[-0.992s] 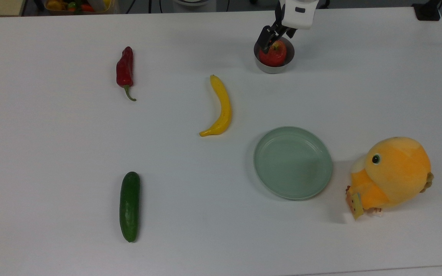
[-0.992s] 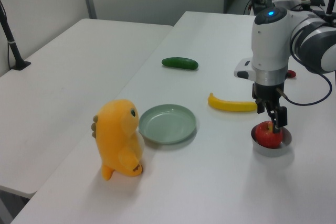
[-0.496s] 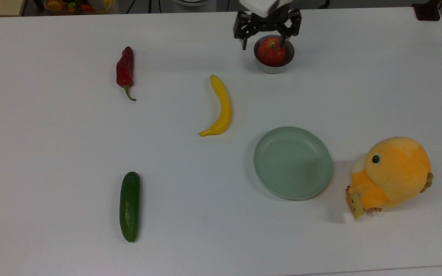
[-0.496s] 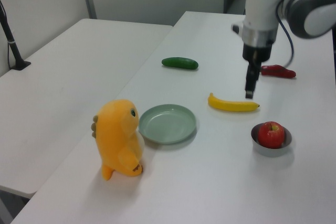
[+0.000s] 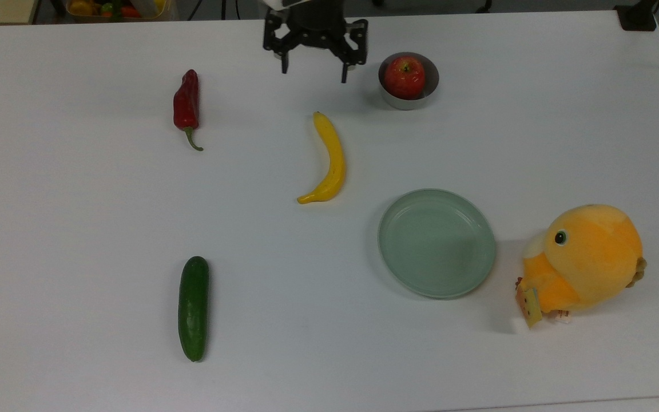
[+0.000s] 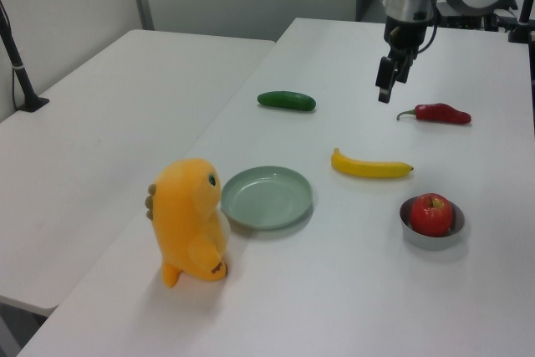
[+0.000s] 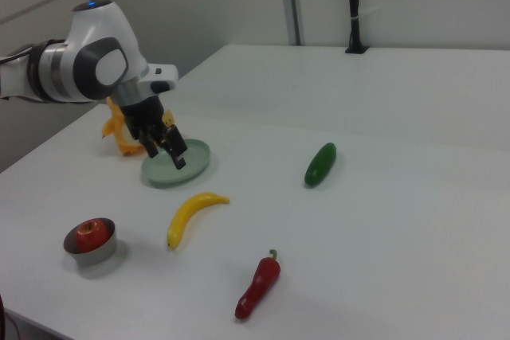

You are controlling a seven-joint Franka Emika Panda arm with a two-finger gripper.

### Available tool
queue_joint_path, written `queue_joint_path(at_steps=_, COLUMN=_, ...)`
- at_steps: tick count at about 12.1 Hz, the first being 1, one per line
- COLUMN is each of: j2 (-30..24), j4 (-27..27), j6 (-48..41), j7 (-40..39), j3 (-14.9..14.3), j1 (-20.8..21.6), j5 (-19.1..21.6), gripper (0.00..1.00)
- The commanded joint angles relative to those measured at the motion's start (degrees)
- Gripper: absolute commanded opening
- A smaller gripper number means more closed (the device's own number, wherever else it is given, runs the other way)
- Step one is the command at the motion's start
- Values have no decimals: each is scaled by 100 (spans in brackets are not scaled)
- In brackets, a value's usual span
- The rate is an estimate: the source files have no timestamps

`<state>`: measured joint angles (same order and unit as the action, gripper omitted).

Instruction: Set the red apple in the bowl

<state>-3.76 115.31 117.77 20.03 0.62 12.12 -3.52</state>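
So the red apple [image 5: 405, 76] is sitting inside the grey bowl [image 5: 430, 90] already, stem dimple up, and as far as I can judge the task is basically done. The pincer [image 5: 313, 64] hangs above the white surface [image 5: 78, 200] with its two fingers spread wide apart and nothing between them. The relation that matters: in the top view the bowl lies off to the right of the pincer, well apart from it, near the far edge of the surface. In the left view the pincer [image 6: 385, 89] is up high and further back, with the banana [image 6: 371, 165] lying between it and the bowl [image 6: 431, 238]. In the right view the pincer [image 7: 171, 149] sits in front of the pale green plate [image 7: 195, 166] while the bowl [image 7: 91, 251] is down at the right view's lower left. The apple [image 6: 432, 212] looks small, round, shiny red with yellowish flecks, and it nearly fills the bowl, poking up over the rim. It has no real long axis, so if anything needed regrasping, I reckon approach angle wouldn't matter much. Only one arm here, so no question of which is nearer. My guess is there's nothing left but to pull clear; I see no risk to the apple where it sits.
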Motion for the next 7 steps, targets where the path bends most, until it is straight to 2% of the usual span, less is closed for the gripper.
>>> queue_joint_path(at_steps=1, j2=42, j4=-272, j6=-394, j7=-586, j3=-518, j1=9, j5=89, gripper=100)
queue_joint_path(at_steps=4, j2=393, j4=-561, j6=-439, j7=-605, j3=-572, j1=-157, j5=185, gripper=100)
queue_joint_path(at_steps=7, j2=543, j4=-658, j6=-386, j7=-605, j3=-572, j1=-149, j5=229, gripper=100)
